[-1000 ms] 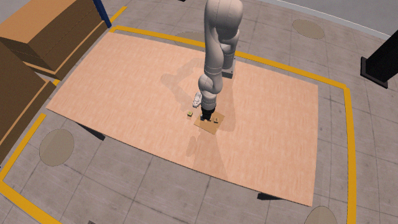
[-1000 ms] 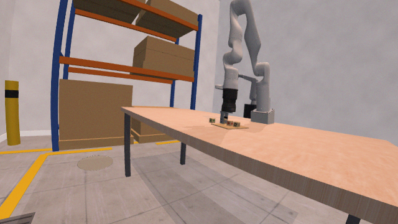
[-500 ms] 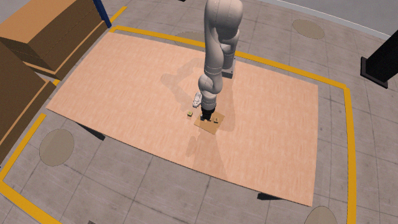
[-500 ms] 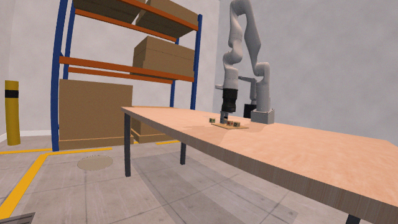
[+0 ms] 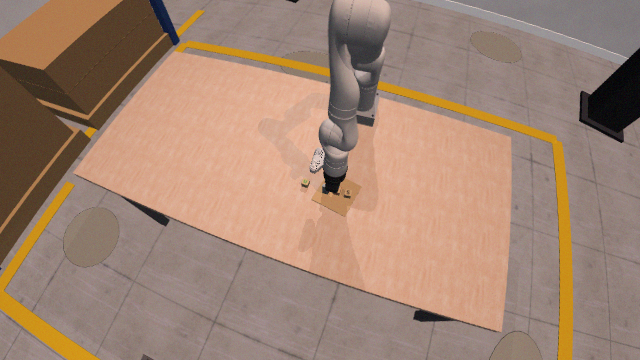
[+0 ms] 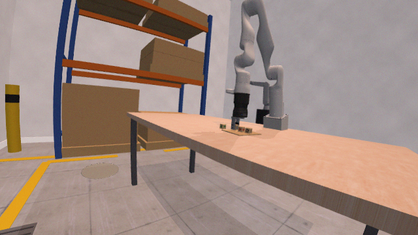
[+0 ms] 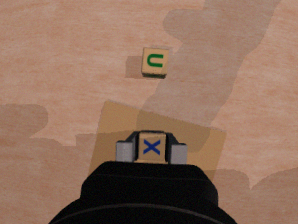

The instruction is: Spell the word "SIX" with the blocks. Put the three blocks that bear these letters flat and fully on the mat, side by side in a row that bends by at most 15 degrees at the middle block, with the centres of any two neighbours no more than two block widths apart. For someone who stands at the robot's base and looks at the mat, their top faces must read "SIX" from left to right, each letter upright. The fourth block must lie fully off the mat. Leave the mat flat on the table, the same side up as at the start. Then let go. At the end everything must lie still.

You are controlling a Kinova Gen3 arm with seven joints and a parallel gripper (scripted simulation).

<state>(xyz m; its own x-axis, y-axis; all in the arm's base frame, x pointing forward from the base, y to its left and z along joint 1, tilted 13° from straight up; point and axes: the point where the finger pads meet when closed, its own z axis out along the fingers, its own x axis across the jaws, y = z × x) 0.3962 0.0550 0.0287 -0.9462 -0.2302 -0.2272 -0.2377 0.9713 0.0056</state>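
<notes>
My gripper [image 5: 330, 192] [image 6: 235, 126] [image 7: 152, 142] points down, low over the mat [image 5: 345, 208] [image 6: 256, 133] [image 7: 112, 117]. It is shut on the X block [image 7: 152, 144], whose blue X shows between the fingers in the wrist view. I cannot tell whether this block touches the mat. The S block [image 5: 347, 193] [image 6: 248, 130] sits on the mat. Another block [image 6: 241, 129] with a red mark on its side sits between it and the gripper; its top letter is not readable. The wrist view hides both. The green U block [image 5: 305, 183] [image 6: 223, 126] [image 7: 155, 61] lies off the mat.
The wooden table [image 5: 225, 150] [image 6: 310, 156] carries the mat and the robot's base [image 5: 366, 117] [image 6: 275, 122]. The base stands behind the mat, near the table's back edge. Shelving with large boxes [image 6: 101, 117] stands beyond the table.
</notes>
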